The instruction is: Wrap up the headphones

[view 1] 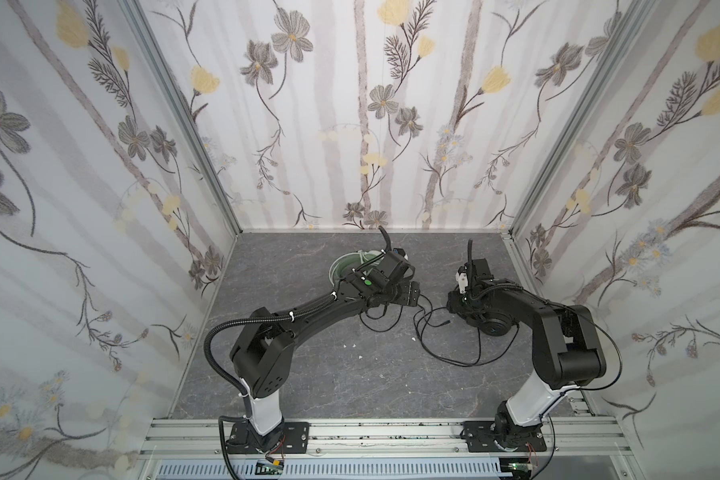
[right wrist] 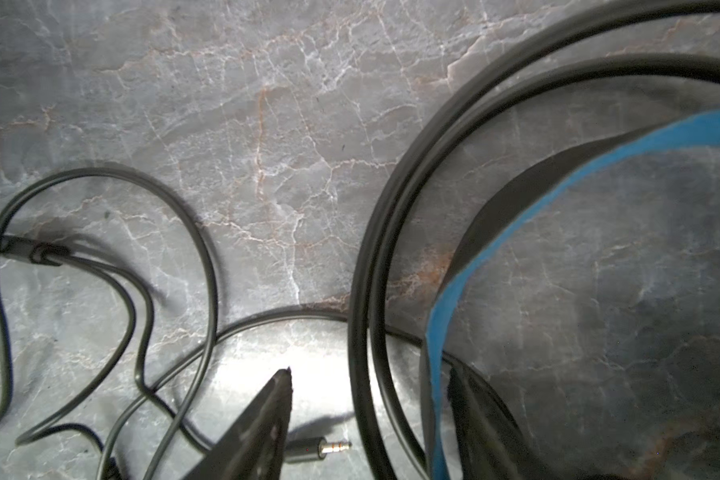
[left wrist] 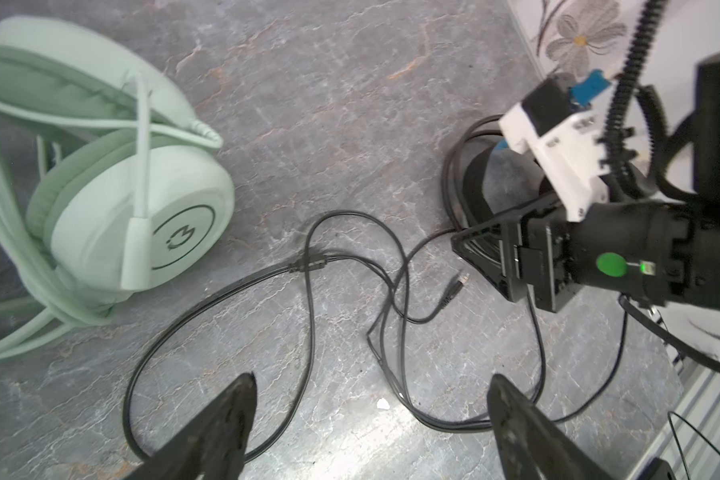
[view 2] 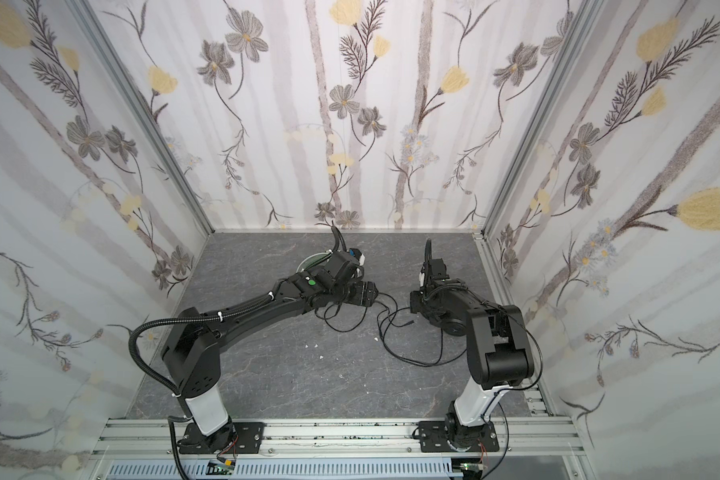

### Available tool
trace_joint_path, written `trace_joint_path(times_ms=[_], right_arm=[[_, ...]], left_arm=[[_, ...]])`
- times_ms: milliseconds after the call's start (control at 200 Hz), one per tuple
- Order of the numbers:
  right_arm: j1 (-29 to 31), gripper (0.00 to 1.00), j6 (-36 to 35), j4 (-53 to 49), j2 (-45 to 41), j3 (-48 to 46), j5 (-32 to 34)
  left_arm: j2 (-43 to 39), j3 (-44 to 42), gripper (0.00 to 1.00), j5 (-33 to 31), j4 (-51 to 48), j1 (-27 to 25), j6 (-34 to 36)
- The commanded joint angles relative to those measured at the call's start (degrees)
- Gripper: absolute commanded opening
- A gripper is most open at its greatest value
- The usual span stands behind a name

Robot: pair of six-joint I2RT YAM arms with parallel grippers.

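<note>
Gaping wide, the left gripper (left wrist: 371, 378) holds nothing; its fingers stand far apart over loose loops of the black cable (left wrist: 308, 311), which sprawls on the grey table (left wrist: 350, 83). The right gripper (right wrist: 368, 374) is partly open and straddles the headband of the black headphones (right wrist: 391, 249). One finger stands clear of the band's two thin hoops, with bare table between. The other finger is just beside the blue inner band, and whether it touches is hard to tell. The cable's plug (right wrist: 329, 448) lies on the table between these fingers.

In both top views the left arm reaches forward and inward, its wrist turned toward the middle. The right arm is folded back on itself, wrist pointing down over the black headphones, whose earcup rests on the table under it. The mint-green headphones (left wrist: 142, 208) lie behind the left wrist, with their pale cable wound around them.
</note>
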Motion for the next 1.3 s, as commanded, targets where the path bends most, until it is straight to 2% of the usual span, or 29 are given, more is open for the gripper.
trace_joint_path(times_ms=[0,120,170,210,280,490,694,809,934,1059,1159,1294], right_arm=[[0.06,0.62,-1.11,2.09,1.46,1.13,2.13],[0.08,0.55,-1.95,2.38,2.47,2.07,3.23],[0.06,0.43,-2.42,1.96,3.24,3.06,3.24],[0.06,0.39,-2.56,1.72,3.71,3.65,3.15],[0.15,0.37,-2.64,1.58,3.88,3.82,3.15],[1.86,0.28,-3.60,2.05,0.95,0.89,0.68],[7.27,0.23,-4.71,1.98,-3.75,-2.62,-0.52],[10.88,0.24,-5.02,2.30,-6.88,-4.84,-1.03],[13.33,0.25,-3.91,3.31,-10.04,-7.94,-4.40],[14.68,0.29,-3.26,4.42,-12.14,-11.24,-6.58],[14.64,0.37,-2.68,5.28,-15.37,-13.08,-7.11],[14.14,0.57,-2.25,6.57,-23.68,-13.19,-7.29]], left_arm=[[-0.11,-0.25,0.86,1.53,3.07,0.77,-5.66],[-0.26,-0.25,0.86,1.91,4.43,0.90,-6.28],[-0.41,-0.17,0.86,1.93,4.76,0.84,-6.14],[-0.48,-0.01,0.86,2.01,4.80,0.86,-5.89],[-0.42,1.03,0.83,2.14,3.92,0.81,-4.84],[-0.88,1.91,0.83,1.10,2.20,0.74,-4.03],[-0.82,1.86,0.81,1.23,2.13,0.99,-5.24],[-1.17,2.10,0.80,1.05,1.80,1.39,-6.16],[-1.96,0.42,0.79,1.64,4.03,2.47,-8.54],[-0.21,3.42,0.80,2.17,0.56,2.49,-7.64],[1.25,5.04,0.81,2.36,-0.97,2.23,-7.63],[3.38,7.07,0.83,2.46,-2.42,1.53,-7.81]])
